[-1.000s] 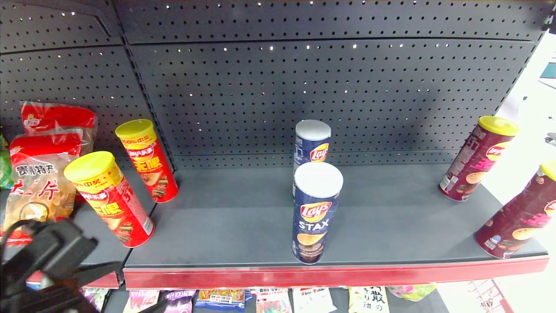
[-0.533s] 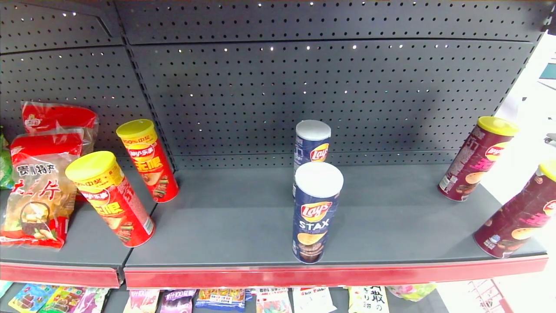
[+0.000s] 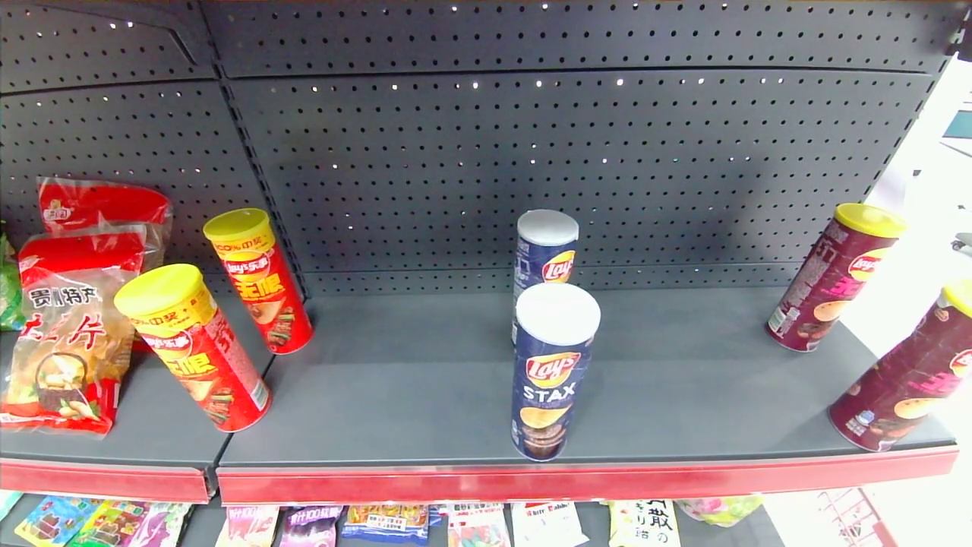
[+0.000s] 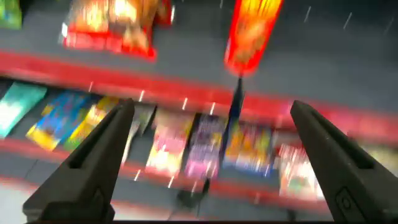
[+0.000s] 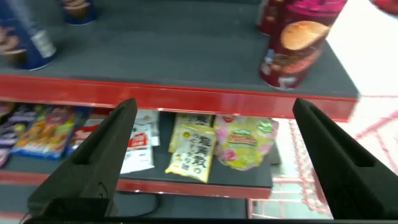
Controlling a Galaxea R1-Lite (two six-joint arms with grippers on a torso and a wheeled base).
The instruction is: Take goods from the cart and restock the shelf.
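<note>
Now, left claw [image 4: 211, 104] and right claw [image 5: 214, 102] gape empty before lower-shelf snack packets [image 5: 191, 152].

Ahead of your left gripper [image 4: 211, 106] and lower down, you have a row of colourful snack packets [image 4: 202, 146] lying side by side, too blurred for you to tell more. Farther off and above them sits a red bag of snacks [image 4: 109, 25]. Ahead of your right gripper [image 5: 214, 102] you see a yellow-and-white packet [image 5: 193, 149], with a green-and-yellow bag [image 5: 245, 142] just beside it on its right and a white packet [image 5: 140, 149] on its left. Far beyond both grippers stands a dark pegboard panel [image 3: 531, 152].
</note>
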